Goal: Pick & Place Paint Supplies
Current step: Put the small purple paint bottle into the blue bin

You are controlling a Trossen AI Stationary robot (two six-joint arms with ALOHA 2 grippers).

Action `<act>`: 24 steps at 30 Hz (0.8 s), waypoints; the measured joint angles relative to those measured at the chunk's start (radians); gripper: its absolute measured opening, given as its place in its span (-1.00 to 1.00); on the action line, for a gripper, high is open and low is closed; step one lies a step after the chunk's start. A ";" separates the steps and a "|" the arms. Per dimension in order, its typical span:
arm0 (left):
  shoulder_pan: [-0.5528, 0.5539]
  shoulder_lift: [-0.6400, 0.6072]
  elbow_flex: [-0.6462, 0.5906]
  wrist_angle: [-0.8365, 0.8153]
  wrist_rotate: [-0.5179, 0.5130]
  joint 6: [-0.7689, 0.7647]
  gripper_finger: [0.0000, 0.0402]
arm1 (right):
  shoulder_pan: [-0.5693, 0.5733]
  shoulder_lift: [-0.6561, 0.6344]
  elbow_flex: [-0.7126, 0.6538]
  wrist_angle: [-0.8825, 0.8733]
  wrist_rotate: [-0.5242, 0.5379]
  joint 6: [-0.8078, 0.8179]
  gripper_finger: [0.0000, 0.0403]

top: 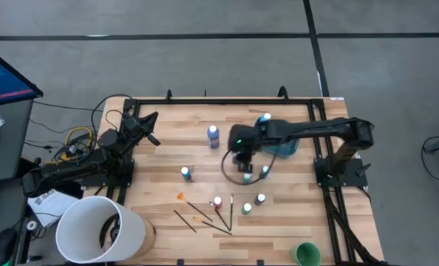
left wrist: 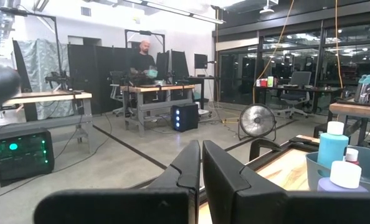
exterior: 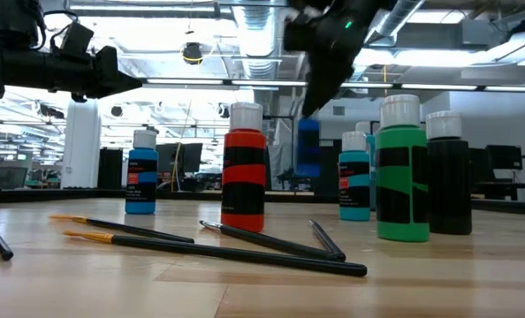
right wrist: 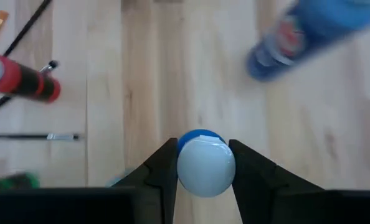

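Right gripper point(right wrist: 202, 168) clenched on a blue bottle point(right wrist: 203, 163), fingers point(right wrist: 162, 171) pressed on either side just under its white cap. Wrist view looks down on the cap: round, pale, blue rim showing behind it. Low view shows this bottle point(exterior: 308, 147) hanging clear of the table under the gripper point(exterior: 320, 84). High view puts the gripper point(top: 243, 159) over mid-table, just left of the teal tub point(top: 284, 145).

Left gripper point(top: 150, 125) waits near the table's far left edge, fingers point(left wrist: 186, 168) pressed together, nothing between them.

Other supplies, high view: a tall blue bottle point(top: 213, 136) stands left of the right gripper; small bottle point(top: 185, 173) further left and nearer; another point(top: 264, 172) just right of the gripper. Red bottle point(top: 217, 202), green point(top: 247, 210) and dark point(top: 260, 199) stand nearer the front edge, with brushes point(top: 205, 214) lying loose to their left.

Room: bare wood between the left arm and the tall bottle, and along the far edge. White bucket point(top: 101, 229) sits off the front left corner. A green cup point(top: 307, 254) sits at the front right edge
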 joint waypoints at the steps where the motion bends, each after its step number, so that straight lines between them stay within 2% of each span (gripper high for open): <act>1: 0.000 0.000 0.000 0.000 0.000 0.000 -0.96 | -0.009 -0.035 0.000 -0.038 0.015 0.008 -0.45; 8: 0.000 0.000 0.000 0.000 0.000 0.000 -0.96 | -0.114 -0.273 -0.055 -0.276 0.183 0.168 -0.44; 11: 0.000 0.000 0.000 0.000 0.000 0.000 -0.96 | -0.165 -0.364 -0.134 -0.300 0.201 0.225 -0.43; 18: 0.000 0.000 0.000 0.000 0.000 0.000 -0.96 | -0.268 -0.547 -0.374 -0.250 0.201 0.272 -0.44; 24: 0.000 0.000 0.000 0.000 0.000 0.000 -0.96 | -0.351 -0.601 -0.503 -0.134 0.196 0.272 -0.43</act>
